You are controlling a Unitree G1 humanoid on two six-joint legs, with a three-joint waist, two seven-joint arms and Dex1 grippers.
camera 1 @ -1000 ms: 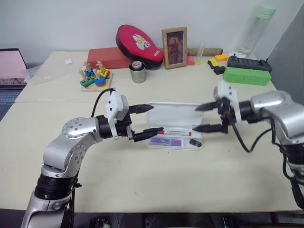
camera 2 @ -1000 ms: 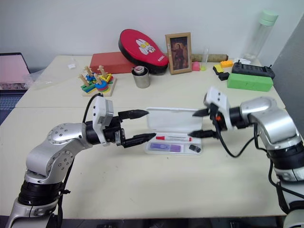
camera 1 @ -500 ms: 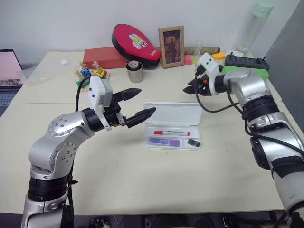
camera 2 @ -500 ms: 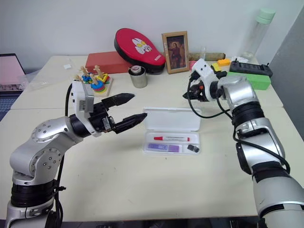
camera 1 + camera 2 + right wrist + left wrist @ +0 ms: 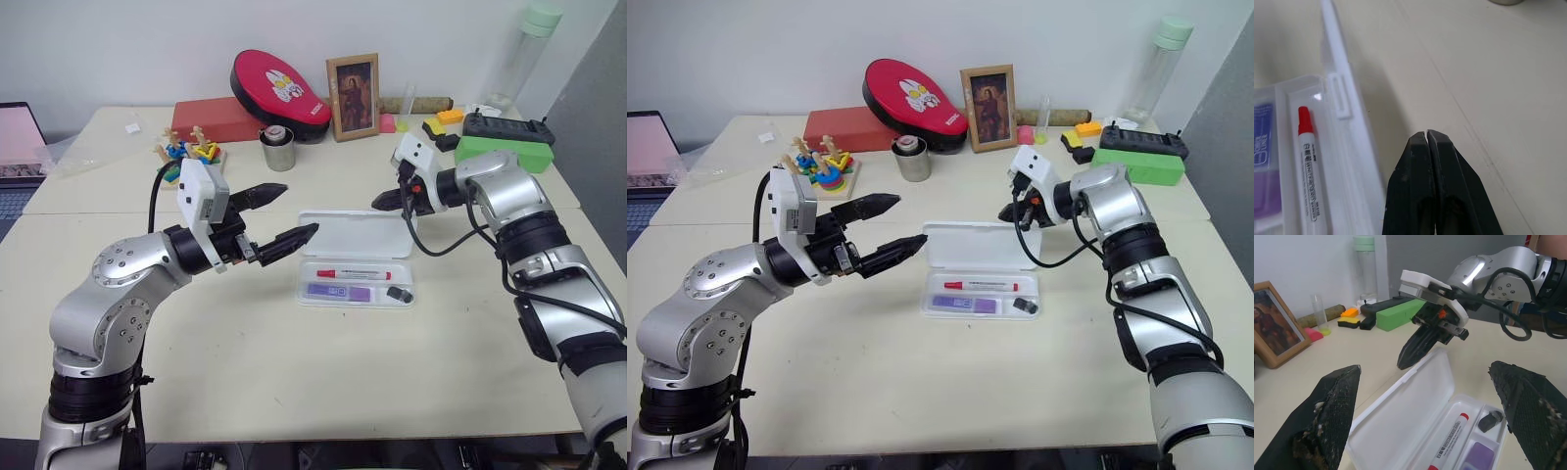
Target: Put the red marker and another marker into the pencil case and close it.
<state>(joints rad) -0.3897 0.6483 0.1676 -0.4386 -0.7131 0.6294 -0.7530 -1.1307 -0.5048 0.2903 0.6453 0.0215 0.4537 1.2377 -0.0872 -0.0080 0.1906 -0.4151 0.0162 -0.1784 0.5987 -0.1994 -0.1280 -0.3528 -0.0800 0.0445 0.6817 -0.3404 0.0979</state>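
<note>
A white pencil case (image 5: 357, 257) lies open in the middle of a cream worktop (image 5: 294, 372), its lid tilted up at the far side. Inside its tray rest the red marker (image 5: 354, 274), the short purple marker (image 5: 339, 292) just in front of it, and a small black piece (image 5: 397, 293) in the right corner. The left gripper (image 5: 283, 215) hovers just left of the case, jaws spread wide and holding nothing. The right gripper (image 5: 1004, 211) sits behind the lid's far right edge, jaws clenched together on nothing, tip angled down toward the worktop; whether it touches the lid cannot be told. A green box (image 5: 506, 154) sits at the far right.
</note>
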